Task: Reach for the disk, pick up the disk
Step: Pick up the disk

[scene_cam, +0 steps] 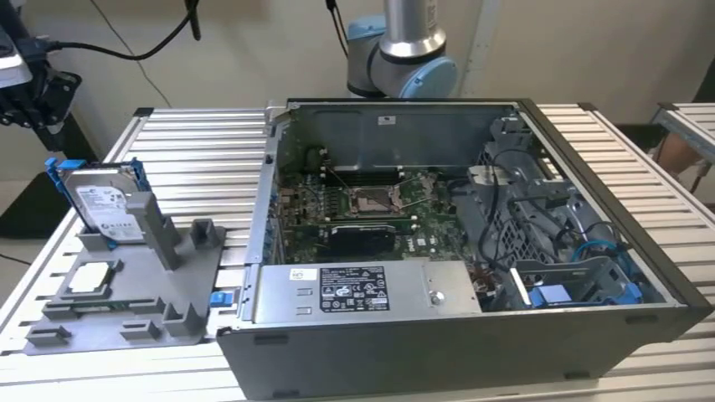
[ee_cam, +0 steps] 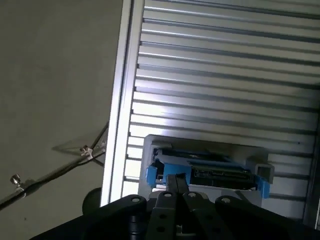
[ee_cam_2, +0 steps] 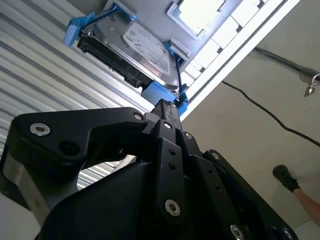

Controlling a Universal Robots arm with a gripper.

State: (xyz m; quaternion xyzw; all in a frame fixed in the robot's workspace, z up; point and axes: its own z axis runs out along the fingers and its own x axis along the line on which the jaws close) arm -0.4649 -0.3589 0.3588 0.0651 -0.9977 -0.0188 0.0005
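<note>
second wrist view shows the gripper (ee_cam_2: 164, 106), its fingers together, close to the blue-framed disk (ee_cam_2: 145, 47), which stands upright in a grey holder (scene_cam: 129, 301).

Robotics lab or electronics workshop. An opened computer case (scene_cam: 447, 251) sits on a ribbed aluminium bench (scene_cam: 201, 142), with a robot arm base (scene_cam: 400, 59) behind the case, a grey parts fixture (scene_cam: 146, 293) beside it, and cables (scene_cam: 196, 21) hanging against the bare wall.

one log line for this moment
phase: reach | claw: near disk, not touching | disk: upright in grey holder, exterior view's left
</note>
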